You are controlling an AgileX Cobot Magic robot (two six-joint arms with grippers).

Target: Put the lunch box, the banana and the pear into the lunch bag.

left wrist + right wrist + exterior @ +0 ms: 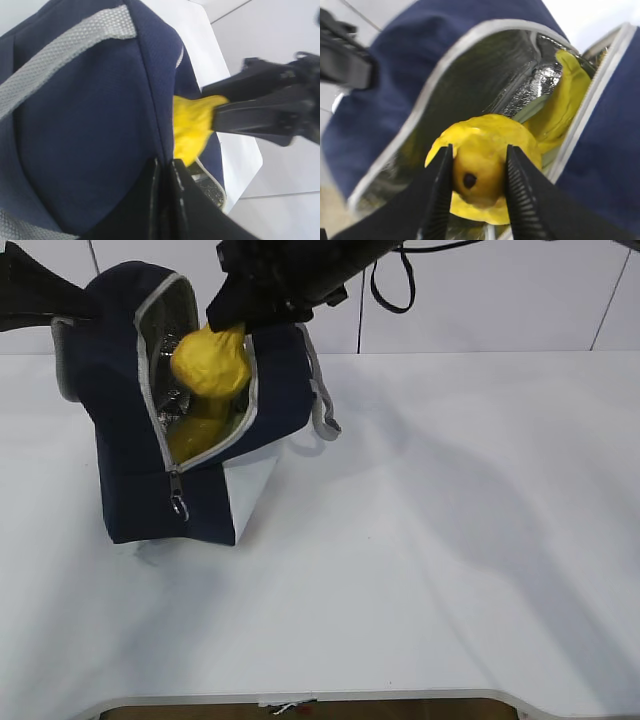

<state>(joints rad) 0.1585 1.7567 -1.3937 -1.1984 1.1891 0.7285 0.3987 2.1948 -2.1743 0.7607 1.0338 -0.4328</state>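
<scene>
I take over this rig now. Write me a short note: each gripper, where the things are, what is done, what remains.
Right gripper: shut on the pear, held at the lunch bag's open mouth, not yet released.
Left gripper: shut, pinching the bag's fabric edge, apparently steadying it.
Banana: already inside, against the silver lining.
Lunch box: a pale green edge beside the banana may be it; I cannot confirm.
Bag: upright on the table, zipper open.
Done: banana in. Left: lower and release the pear, check the lunch box, withdraw both arms.
</scene>
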